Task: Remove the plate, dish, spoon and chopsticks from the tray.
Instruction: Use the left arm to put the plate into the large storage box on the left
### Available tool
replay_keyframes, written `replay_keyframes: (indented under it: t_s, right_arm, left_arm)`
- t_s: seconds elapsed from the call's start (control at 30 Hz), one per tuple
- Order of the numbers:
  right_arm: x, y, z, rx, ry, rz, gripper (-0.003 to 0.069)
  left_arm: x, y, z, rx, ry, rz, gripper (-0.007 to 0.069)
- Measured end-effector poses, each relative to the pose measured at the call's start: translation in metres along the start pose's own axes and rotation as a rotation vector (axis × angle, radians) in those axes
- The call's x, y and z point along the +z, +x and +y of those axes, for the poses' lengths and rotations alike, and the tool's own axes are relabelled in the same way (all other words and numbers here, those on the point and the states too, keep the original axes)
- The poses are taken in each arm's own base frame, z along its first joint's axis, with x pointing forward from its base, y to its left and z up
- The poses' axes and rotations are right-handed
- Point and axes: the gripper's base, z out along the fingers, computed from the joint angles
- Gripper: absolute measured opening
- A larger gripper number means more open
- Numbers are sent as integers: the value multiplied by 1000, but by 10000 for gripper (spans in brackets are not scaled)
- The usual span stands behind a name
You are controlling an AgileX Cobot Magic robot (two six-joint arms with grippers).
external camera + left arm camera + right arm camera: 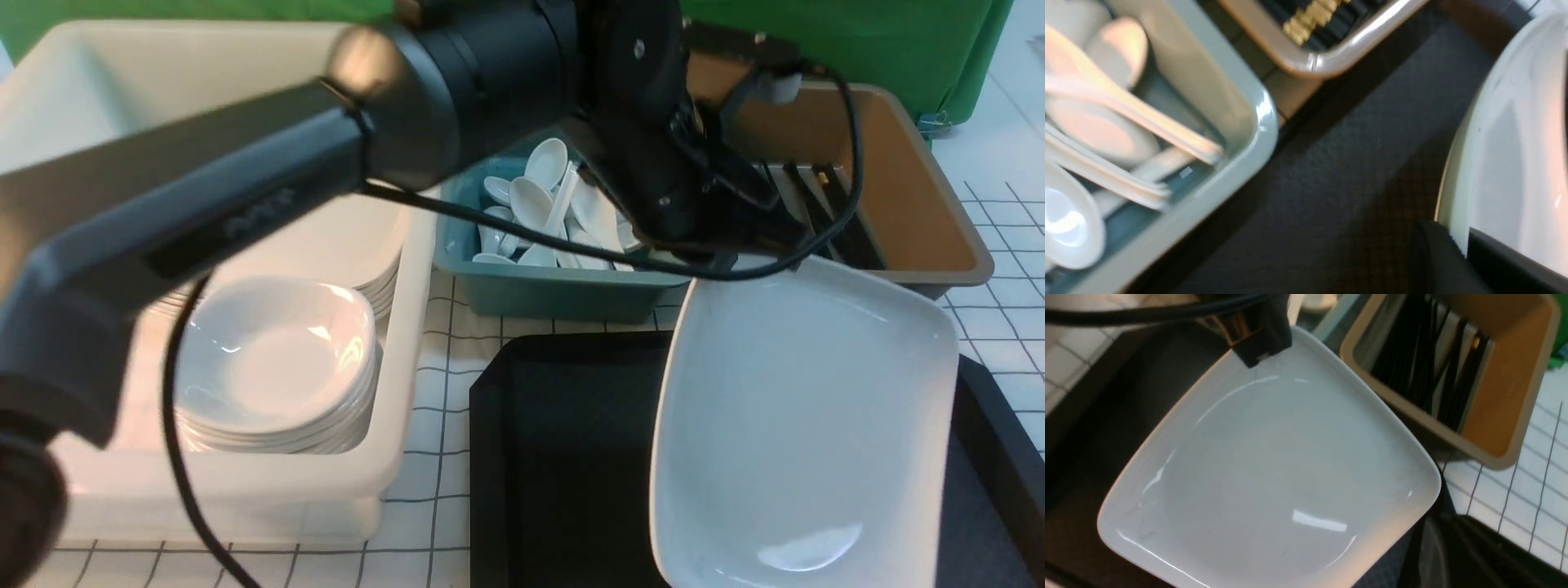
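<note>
The left end effector (722, 261) is clamping onto the far corner of the big glossy white rounded-square plate (804, 425), rim pinched between its fingers, just right of centre near the top of the front frame. From there the plate is stretching down into the lower right, long side running top to bottom, over the black diamond-textured plastic tray (563, 457).

I'm guessing it's going to the stacked plates (359, 245) in the white tub (392, 465) at the left of the frame, so that's a sideways carry for the left arm. The right end effector (1449, 543) is sitting clenched and empty, just beside another plate corner.

I can't tell if the plate is clearing the tray, and it's hiding most of the tray's right half.
</note>
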Motion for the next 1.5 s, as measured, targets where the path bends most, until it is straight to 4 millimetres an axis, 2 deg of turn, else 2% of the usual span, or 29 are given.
replay_keyframes:
  t_s: [0.2,0.33,0.47,0.63,0.67,0.7,0.73,0.8,0.83,0.9,1.03,1.07,1.1,1.2,1.3,1.43,1.47,1.5]
  right_arm:
    - [-12,1,-1,30,-13,-48,-1]
    - [-19,-5,3,48,-77,-81,-2]
    - [-28,-12,6,53,-137,-127,-2]
    - [-36,-19,9,41,-196,-174,-2]
    - [-36,-19,9,39,-195,-175,-2]
    - [-34,-21,12,37,-224,-185,-2]
    - [-34,-22,12,36,-227,-186,-2]
    - [-27,-27,17,28,-273,-186,-2]
    - [-25,-28,18,30,-281,-184,-2]
    - [-15,-35,24,22,-324,-175,-2]
    - [0,-44,31,17,-383,-168,-2]
    - [2,-45,32,19,-389,-166,-2]
    - [6,-51,33,13,-404,-171,-2]
    - [9,-64,33,11,-418,-186,-2]
    - [13,-80,32,6,-420,-201,-2]
    - [23,-99,33,-17,-431,-186,-1]
    - [24,-100,33,-18,-433,-183,-1]
    - [29,-106,35,-27,-442,-174,-1]
  left_arm:
    - [-27,-5,-2,25,-5,-46,31]
    - [-46,-8,-3,45,-20,-77,31]
    - [-73,-11,-2,77,-48,-127,31]
    - [-125,-14,12,47,-74,-232,31]
    - [-125,-14,12,47,-74,-232,31]
    - [-148,-14,27,11,-102,-276,31]
    - [-148,-14,27,11,-102,-276,31]
    - [-177,-11,53,-55,-149,-330,31]
    - [-181,-11,57,-67,-157,-336,31]
    - [-209,-4,88,-149,-210,-383,31]
    - [-245,11,132,-283,-280,-450,31]
    - [-249,13,137,-299,-287,-457,31]
    - [-260,20,154,-349,-310,-480,31]
    - [-281,37,189,-447,-360,-521,31]
    - [-294,56,219,-537,-392,-564,31]
    - [-303,83,254,-666,-435,-625,31]
    - [-303,86,257,-678,-441,-631,31]
    - [-301,99,270,-734,-457,-650,31]
